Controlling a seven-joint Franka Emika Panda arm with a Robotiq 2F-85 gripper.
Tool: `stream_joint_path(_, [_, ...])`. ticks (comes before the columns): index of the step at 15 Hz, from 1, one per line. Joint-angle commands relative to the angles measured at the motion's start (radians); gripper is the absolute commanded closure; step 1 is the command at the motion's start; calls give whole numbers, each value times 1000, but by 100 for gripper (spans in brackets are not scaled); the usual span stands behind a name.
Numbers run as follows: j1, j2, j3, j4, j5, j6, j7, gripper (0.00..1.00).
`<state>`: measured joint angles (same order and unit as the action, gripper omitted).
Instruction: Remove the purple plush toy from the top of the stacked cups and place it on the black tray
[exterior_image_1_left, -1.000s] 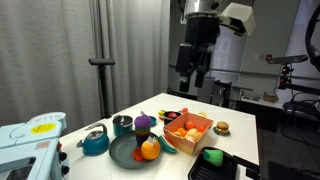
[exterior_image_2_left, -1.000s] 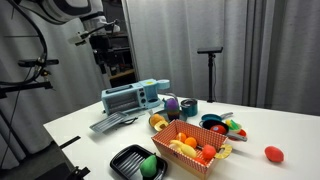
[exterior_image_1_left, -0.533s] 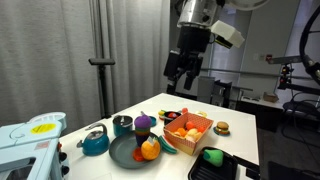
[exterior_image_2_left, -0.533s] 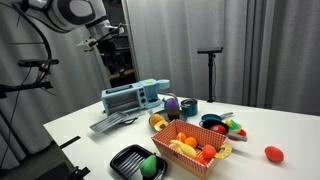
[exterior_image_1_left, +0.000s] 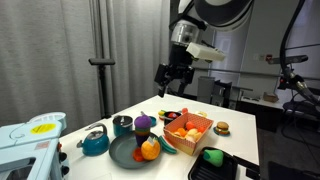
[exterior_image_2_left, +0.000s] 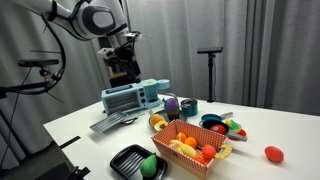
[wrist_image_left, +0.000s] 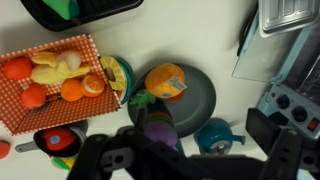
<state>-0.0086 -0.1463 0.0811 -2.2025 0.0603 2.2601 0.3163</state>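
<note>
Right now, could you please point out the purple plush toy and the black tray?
purple plush toy (exterior_image_1_left: 144, 121): in an exterior view, its rounded top.
black tray (exterior_image_2_left: 126, 157): in an exterior view, its bare floor.

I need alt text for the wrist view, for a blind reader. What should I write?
Seen from above, the open end effector hangs over the purple plush toy, beside a dark green plate holding an orange fruit. An orange basket of toy food lies left; the black tray with a green toy is at the top edge.
</note>
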Motion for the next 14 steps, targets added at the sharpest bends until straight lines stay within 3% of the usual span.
stream_joint_path(1, [-10,126,-16,99,-74,18,62,0])
stream_joint_path(6, [1,268,-57,205,-169,4,121,0])
stream_joint_path(14, [5,464,-130,409,-221,-24,72,0])
